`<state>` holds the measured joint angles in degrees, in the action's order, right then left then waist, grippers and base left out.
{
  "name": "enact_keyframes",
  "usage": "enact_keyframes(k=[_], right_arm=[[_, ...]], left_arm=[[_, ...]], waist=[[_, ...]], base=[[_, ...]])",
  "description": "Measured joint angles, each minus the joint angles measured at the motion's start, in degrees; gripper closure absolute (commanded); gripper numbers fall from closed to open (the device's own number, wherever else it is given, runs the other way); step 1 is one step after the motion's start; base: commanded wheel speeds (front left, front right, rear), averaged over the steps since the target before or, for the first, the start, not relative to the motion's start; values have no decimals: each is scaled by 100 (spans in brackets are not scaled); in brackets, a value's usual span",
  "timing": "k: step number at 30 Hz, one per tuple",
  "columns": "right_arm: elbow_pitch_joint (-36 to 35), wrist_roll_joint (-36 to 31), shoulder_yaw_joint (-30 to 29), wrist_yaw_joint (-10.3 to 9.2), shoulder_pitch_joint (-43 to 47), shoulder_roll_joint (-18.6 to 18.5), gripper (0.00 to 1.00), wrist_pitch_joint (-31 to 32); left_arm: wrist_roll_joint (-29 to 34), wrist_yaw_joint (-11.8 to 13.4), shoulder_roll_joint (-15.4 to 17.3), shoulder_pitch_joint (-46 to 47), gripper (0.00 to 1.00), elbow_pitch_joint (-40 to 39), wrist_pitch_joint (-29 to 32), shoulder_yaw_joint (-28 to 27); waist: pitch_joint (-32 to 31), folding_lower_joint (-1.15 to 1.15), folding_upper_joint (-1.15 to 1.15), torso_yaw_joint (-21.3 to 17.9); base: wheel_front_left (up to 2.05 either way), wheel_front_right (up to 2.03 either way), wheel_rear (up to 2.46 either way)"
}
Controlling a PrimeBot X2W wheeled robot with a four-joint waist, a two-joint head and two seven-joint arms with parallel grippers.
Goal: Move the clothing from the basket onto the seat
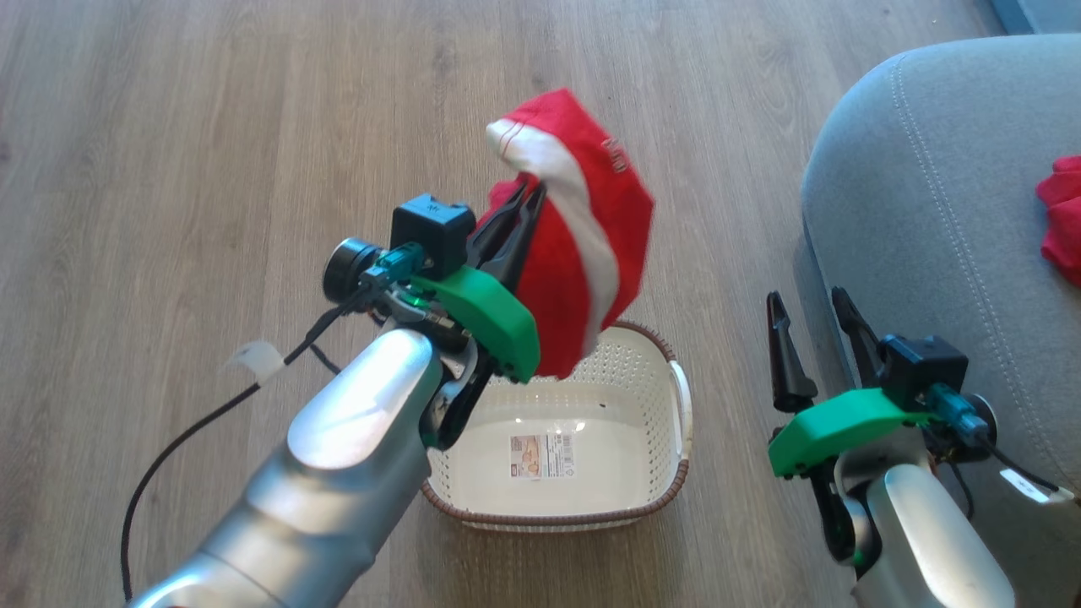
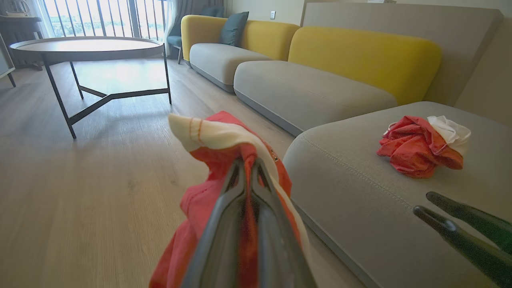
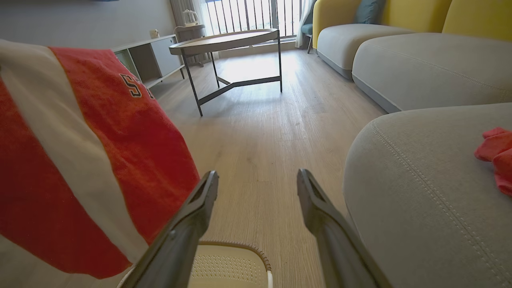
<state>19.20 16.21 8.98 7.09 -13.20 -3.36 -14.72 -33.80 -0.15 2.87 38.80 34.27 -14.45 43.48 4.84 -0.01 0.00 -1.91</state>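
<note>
My left gripper [image 1: 530, 192] is shut on a red garment with a white stripe [image 1: 583, 245], holding it up in the air above the far side of the basket [image 1: 667, 439]; the same clothing drapes over that gripper [image 2: 248, 162] in the left wrist view and hangs at the left [image 3: 92, 160] in the right wrist view. The cream basket with a brown rim stands on the floor with only a label inside. A second red and white garment [image 2: 420, 144] lies crumpled on the grey seat [image 1: 937, 211]. My right gripper [image 1: 806, 300] is open beside the seat's edge, holding nothing.
Wooden floor [image 1: 211, 127] spreads left and beyond the basket. A round table on thin dark legs [image 2: 88, 48] stands further off. Yellow-backed sofa sections [image 2: 360, 60] continue behind the seat. A black cable [image 1: 194, 431] trails from my left arm.
</note>
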Motion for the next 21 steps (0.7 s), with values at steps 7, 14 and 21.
enact_keyframes(k=[7,14,21], right_arm=[[11,0,1,0,83,0,0,0],[11,24,13,0,83,0,0,0],[-167,103,323,0,67,-1,0,0]], left_arm=[[-1,137,91,1,100,-740,70,-48],[1,327,197,-1,100,-1301,197,-53],[1,422,261,-3,100,-1640,313,-21]], waist=[[-19,0,0,-5],[-15,0,0,-8],[3,0,0,9]], base=[[0,0,0],[0,0,0],[0,0,0]])
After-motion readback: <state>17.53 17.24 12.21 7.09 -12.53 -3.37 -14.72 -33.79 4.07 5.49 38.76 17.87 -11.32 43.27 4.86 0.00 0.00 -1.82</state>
